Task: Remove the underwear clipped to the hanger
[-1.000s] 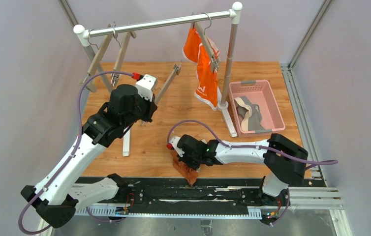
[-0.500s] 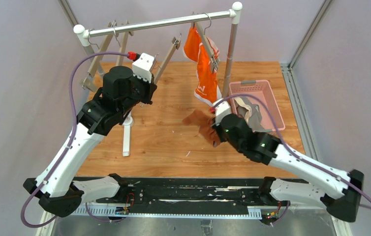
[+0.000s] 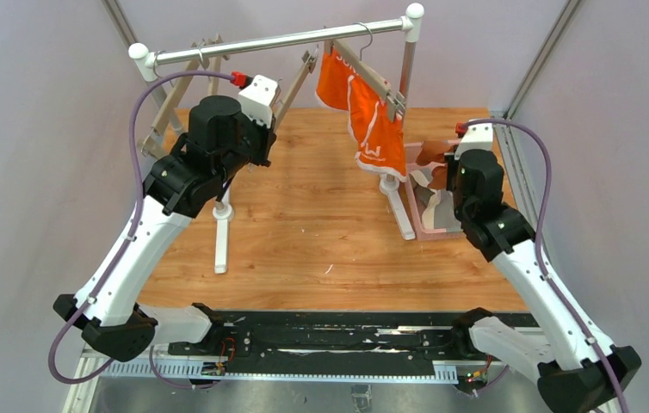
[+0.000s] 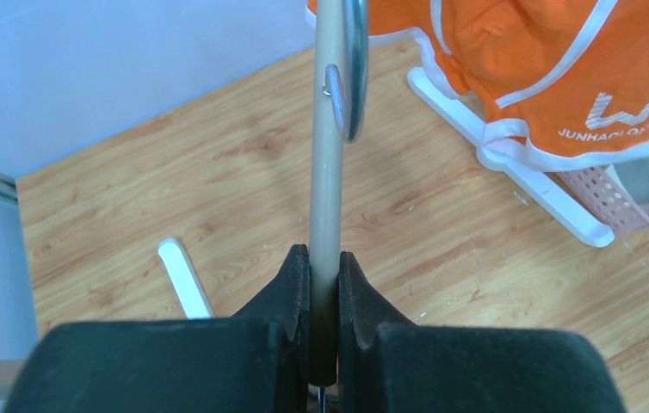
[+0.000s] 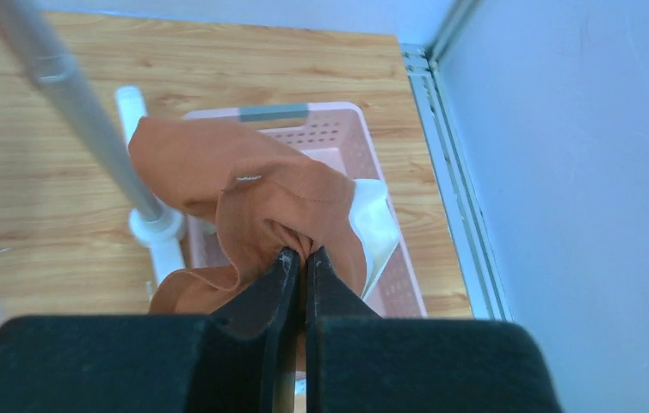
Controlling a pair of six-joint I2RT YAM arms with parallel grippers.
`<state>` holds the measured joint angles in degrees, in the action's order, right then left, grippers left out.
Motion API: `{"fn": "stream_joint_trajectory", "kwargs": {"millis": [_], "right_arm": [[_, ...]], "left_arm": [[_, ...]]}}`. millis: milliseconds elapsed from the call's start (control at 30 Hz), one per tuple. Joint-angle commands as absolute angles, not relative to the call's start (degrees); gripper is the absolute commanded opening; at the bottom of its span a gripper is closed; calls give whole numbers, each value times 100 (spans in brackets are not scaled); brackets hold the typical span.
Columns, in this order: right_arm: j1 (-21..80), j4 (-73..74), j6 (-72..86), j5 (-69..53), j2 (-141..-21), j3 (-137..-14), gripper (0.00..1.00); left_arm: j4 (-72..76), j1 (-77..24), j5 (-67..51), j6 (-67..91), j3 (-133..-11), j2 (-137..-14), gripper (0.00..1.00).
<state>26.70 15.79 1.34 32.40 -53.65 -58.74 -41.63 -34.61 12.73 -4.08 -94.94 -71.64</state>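
The left fingers (image 4: pixel 293 280) are clamped tight on the wooden bar of a hanger (image 4: pixel 327 172), up near the rail (image 3: pixel 278 40). To the right, the orange briefs (image 3: pixel 371 112) hang clipped to a second hanger (image 3: pixel 374 77) on that rail. Farther right, the right fingers (image 5: pixel 280 274) pinch the rust-brown briefs (image 5: pixel 252 194) above the pink basket (image 5: pixel 330 131) on the table (image 3: pixel 321 215).

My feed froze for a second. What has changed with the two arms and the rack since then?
The right gripper carried the rust-brown briefs from the near side back to above the pink basket, still pinching them. The left gripper, still clamped on the bare hanger bar, lifted it toward the rail. The orange briefs stay clipped.
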Motion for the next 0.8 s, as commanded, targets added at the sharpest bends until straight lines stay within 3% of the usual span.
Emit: {"fn": "stream_joint_trajectory", "kwargs": {"millis": [0,267,700,767], "right_arm": [[1704,1135,126,2633,-5731,-5969,1],[836,870,451,1836,-6048,-5232,1],[633,455,711,1679,-7306,-4387,2],[633,486,741,1710,-7563,-4465,32]], "left_arm": [[-4127,-3314,1237,-438,-9650,-7148,0],[-4037,-3076,1126,-381,-9523,-7094,0],[-4222,-2989,941,-420,-10261,-7415,0],[-4202,-2988,924,-401,-10225,-7345,0]]}}
